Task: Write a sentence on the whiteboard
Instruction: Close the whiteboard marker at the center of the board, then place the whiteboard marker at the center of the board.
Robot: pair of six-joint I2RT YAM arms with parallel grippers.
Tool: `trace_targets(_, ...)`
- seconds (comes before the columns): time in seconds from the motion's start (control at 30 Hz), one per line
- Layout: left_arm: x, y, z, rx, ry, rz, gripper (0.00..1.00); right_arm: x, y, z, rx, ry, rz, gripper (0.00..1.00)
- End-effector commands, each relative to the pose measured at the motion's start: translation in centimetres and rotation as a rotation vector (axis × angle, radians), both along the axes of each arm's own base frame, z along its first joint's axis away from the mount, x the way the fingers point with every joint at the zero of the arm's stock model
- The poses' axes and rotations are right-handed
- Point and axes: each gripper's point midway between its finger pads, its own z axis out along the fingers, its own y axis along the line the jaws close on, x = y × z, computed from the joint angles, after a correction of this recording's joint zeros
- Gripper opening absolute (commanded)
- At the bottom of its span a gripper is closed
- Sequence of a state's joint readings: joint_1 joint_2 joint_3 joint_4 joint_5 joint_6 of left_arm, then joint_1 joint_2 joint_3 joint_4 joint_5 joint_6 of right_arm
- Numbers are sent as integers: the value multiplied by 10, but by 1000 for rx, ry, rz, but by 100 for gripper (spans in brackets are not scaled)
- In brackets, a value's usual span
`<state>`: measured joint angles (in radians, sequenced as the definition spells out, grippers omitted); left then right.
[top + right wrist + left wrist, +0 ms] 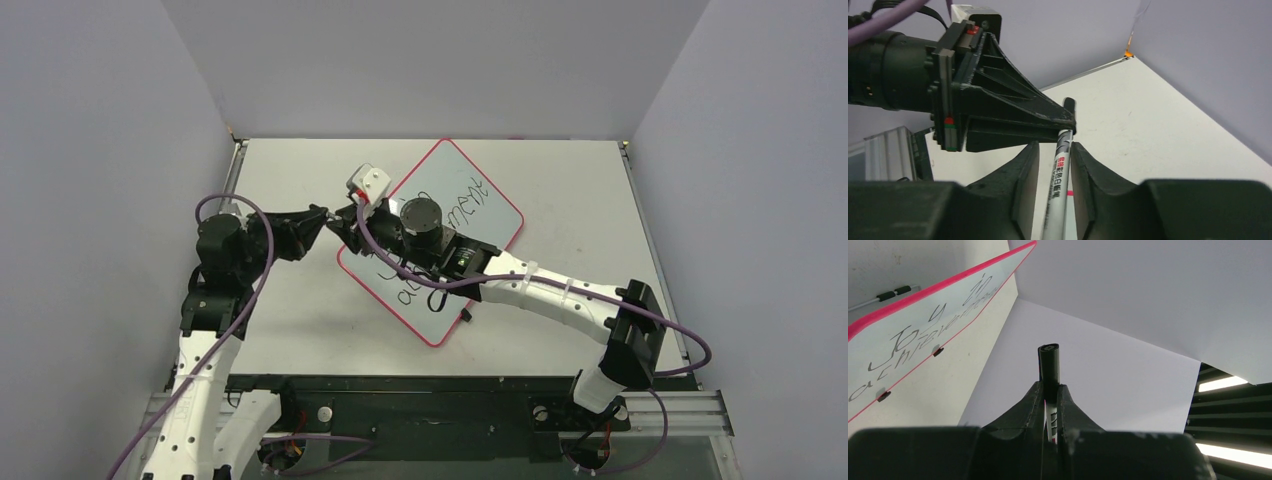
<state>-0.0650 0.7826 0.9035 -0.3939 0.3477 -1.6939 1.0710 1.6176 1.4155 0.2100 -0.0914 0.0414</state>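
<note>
I judge the writing done; only stowing the pen is left.
Black handwritten sentence fills the red-rimmed pale whiteboard; left gripper clamps the white black-capped marker; whether the right gripper grips it, I cannot tell.

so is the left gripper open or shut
Shut on the marker: the left gripper has both fingers pressed against its black end, with no gap showing in the left wrist view.

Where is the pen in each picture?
Top view: too small to see, where left gripper meets right gripper.
Left wrist: pen in the middle, pinched by the left gripper.
Right wrist: bottom middle, between the right gripper's fingers.
Shared landmark: the left gripper on the pen's black end.
</note>
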Motion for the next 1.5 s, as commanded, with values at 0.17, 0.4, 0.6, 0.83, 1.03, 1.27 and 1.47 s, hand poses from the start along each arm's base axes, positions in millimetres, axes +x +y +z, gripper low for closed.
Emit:
trace_targets(0.17,12,8,-3,33,-37,29,0,-30,-22,32,37,0,6,70)
trace_targets(0.4,13,36,-6,74,-24,85,0,-26,-57,40,3,-7,-91,81)
trace_targets(0.6,6,78,-2,266,-23,104,0,-17,-106,46,-38,-12,-235,83)
trace_targets(0.83,-8,113,-40,629,145,36,0,-5,-149,37,-107,14,-361,83)
trace_targets(1.03,-17,144,-75,931,239,-53,0,16,-188,24,-82,109,-479,83)
trace_targets(1.27,-9,134,-146,994,308,-180,0,22,-214,3,-86,157,-552,83)
trace_targets(1.47,5,95,-202,1056,346,-297,0,21,-228,-11,-108,179,-595,82)
